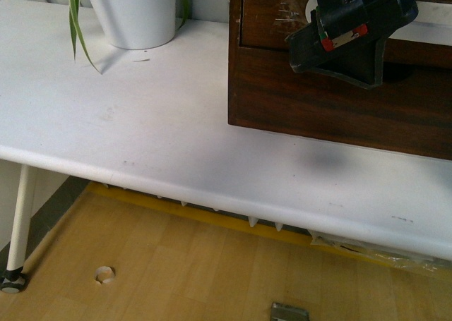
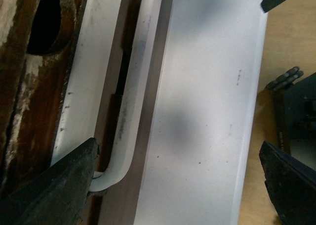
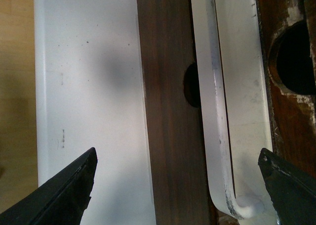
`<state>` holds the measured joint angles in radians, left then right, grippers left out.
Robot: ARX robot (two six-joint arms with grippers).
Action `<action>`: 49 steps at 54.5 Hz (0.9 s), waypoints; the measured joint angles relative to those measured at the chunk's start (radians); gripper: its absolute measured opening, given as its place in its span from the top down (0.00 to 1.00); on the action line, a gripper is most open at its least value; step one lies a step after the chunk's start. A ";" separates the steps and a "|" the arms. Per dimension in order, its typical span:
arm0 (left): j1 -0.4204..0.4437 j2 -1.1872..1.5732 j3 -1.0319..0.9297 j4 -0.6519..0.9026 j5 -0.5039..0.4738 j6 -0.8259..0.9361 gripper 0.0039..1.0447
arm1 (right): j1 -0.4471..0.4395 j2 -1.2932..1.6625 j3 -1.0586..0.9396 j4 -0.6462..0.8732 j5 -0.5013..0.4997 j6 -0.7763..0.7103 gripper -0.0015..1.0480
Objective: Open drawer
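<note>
The drawer (image 1: 265,14) is a dark brown front in a wooden cabinet (image 1: 318,102) on the table's right. Its long white loop handle (image 3: 210,111) lies along the front (image 3: 168,111), beside a half-round notch (image 3: 191,86). My right gripper (image 3: 177,155) is open, its jaws spanning the front and the handle's bent end without touching. My left gripper (image 2: 178,148) is open; one fingertip (image 2: 91,151) is right next to the handle's other bent end (image 2: 111,178). Chipped pale wood (image 2: 19,86) shows there. One black gripper (image 1: 353,32) hangs before the drawer; I cannot tell whose.
The white table (image 1: 141,123) carries a white plant pot (image 1: 134,14) with green leaves at the back left. Its front edge runs across the front view above a wooden floor. A white table leg (image 1: 18,229) with a caster stands at the left.
</note>
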<state>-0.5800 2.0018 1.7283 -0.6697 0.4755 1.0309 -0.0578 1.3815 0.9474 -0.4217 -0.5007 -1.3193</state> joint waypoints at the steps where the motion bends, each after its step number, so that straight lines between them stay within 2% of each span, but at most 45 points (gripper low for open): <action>1: 0.000 0.000 0.000 -0.002 0.006 0.000 0.06 | 0.000 0.000 0.000 0.001 0.002 0.000 0.09; 24: -0.005 0.005 -0.002 0.018 0.023 -0.018 0.06 | -0.001 0.031 0.002 0.024 0.011 0.008 0.09; 49: -0.016 0.015 0.011 0.019 0.035 -0.056 0.06 | -0.040 0.070 0.002 0.035 -0.013 0.006 0.09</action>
<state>-0.5957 2.0167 1.7397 -0.6502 0.5110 0.9749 -0.0978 1.4513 0.9489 -0.3862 -0.5137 -1.3128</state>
